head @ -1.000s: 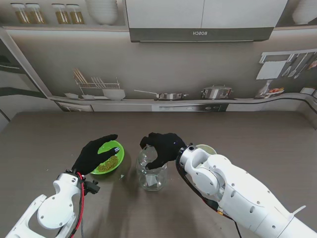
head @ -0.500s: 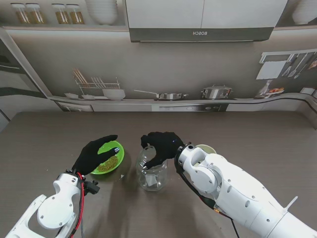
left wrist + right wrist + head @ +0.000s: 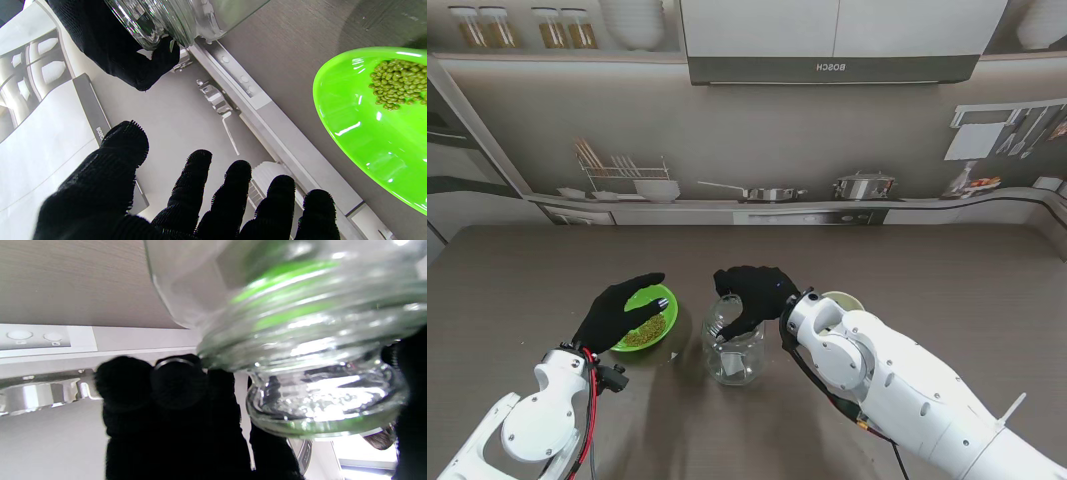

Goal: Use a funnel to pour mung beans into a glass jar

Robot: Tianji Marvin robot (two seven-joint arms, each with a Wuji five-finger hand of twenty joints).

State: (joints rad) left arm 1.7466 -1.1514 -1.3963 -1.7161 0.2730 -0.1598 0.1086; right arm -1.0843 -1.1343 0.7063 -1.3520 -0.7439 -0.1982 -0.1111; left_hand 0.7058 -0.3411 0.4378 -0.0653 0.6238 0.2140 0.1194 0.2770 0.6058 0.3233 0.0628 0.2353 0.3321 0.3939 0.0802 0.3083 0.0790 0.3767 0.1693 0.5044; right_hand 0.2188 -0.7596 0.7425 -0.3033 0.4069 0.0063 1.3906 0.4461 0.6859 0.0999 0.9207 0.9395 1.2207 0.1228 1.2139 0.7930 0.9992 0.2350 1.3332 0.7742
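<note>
— Watching the right hand (image 3: 752,295) here: black-gloved fingers (image 3: 173,386) curled round the clear funnel (image 3: 723,312), which sits at the mouth of the glass jar (image 3: 733,352). Why hold it there?

— To steady it, I'd say. A funnel perched on a threaded rim tips easily, and the wrist view shows funnel (image 3: 320,406) pressed right against jar neck (image 3: 267,290), fingers wrapped beside it.

— And the jar itself?

— Upright on the table (image 3: 907,270), centre, just to the right of the green bowl (image 3: 649,315). Looks empty of beans from here.

— So the mung beans (image 3: 644,332) haven't moved?

— All in the bowl, heaped to one side (image 3: 398,83). Nothing poured yet, by my reading.

— Left hand (image 3: 619,310)?

— Spread wide, holding nothing, hovering over the bowl's near rim. From its own camera, fingertips (image 3: 200,160) fan out with the bowl (image 3: 360,133) off to the side, not touching.

— Positioned to grab it?

— That's my guess: grip the rim, lift, tilt toward the funnel. Risk is beans scattering if the funnel shifts.
</note>
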